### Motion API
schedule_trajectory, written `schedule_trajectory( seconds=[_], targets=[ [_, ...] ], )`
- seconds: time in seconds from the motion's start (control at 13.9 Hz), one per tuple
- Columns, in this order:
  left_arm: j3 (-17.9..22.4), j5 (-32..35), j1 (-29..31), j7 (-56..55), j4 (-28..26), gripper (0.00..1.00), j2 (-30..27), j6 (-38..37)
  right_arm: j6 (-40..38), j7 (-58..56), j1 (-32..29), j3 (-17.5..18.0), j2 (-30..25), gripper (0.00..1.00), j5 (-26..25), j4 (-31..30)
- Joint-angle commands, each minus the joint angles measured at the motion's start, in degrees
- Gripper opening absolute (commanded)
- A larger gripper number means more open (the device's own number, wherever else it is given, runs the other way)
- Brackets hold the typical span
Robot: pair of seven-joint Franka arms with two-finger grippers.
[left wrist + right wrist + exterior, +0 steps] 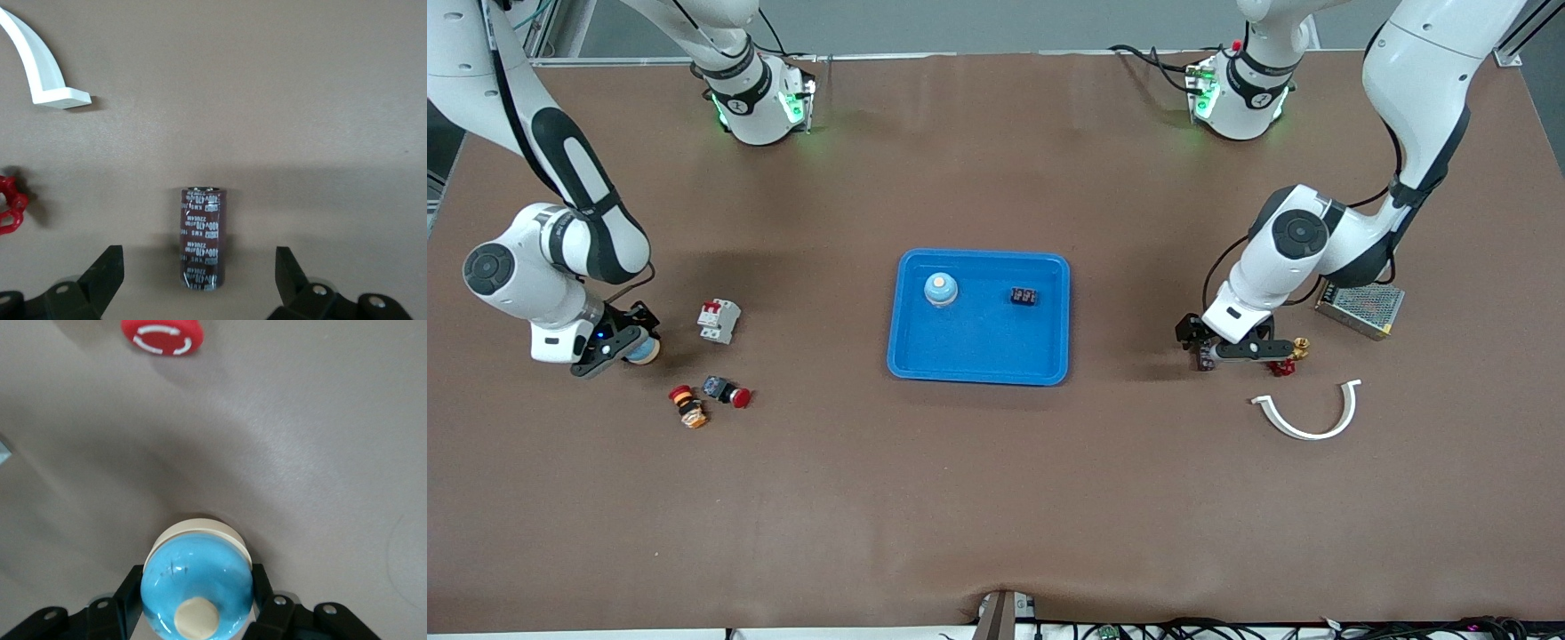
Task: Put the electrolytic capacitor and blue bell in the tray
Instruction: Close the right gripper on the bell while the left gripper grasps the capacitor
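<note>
A dark brown electrolytic capacitor (203,237) lies on its side on the table between the wide-open fingers of my left gripper (197,275), toward the left arm's end of the table. In the front view the left gripper (1204,348) sits low over the capacitor (1207,358). My right gripper (197,583) is shut on a blue bell (197,583) with a cream base and button, its fingers (128,590) pressed against both sides. The right gripper (624,345) and its blue bell (644,350) are at the right arm's end. The blue tray (978,351) holds another blue bell (941,289) and a small dark component (1024,296).
A white circuit breaker (719,320), a red push button (727,392) and an orange-red button (688,406) lie near the right gripper. A white curved bracket (1312,416), a red valve handle (1284,366), a brass fitting (1302,344) and a metal power supply (1360,307) lie near the left gripper.
</note>
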Motion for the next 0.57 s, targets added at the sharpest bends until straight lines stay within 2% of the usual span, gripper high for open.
schedule_trajectory(
  seconds=[0.0,0.14,0.36,0.5],
  targets=[
    [0.1,9.1,0.4,-6.2,3.4,1.0,4.3,0.6,-9.6,0.7,-0.2,0.7,-0.1,0.36,2.9,6.4],
    [0.2,11.1,0.4,-6.6,5.3,1.0,6.3,-1.2,-20.0,5.5,1.4,1.2,-1.4,0.36,6.4,12.2],
    [0.1,11.1,0.4,-6.6,6.8,1.0,6.8,-3.6,-38.9,18.6,6.6,1.1,-3.0,0.36,6.4,25.4],
    [0.1,11.1,0.4,-6.7,6.7,1.0,6.8,-3.7,-47.5,29.2,10.6,1.1,-3.0,0.36,6.4,33.1]
  ],
)
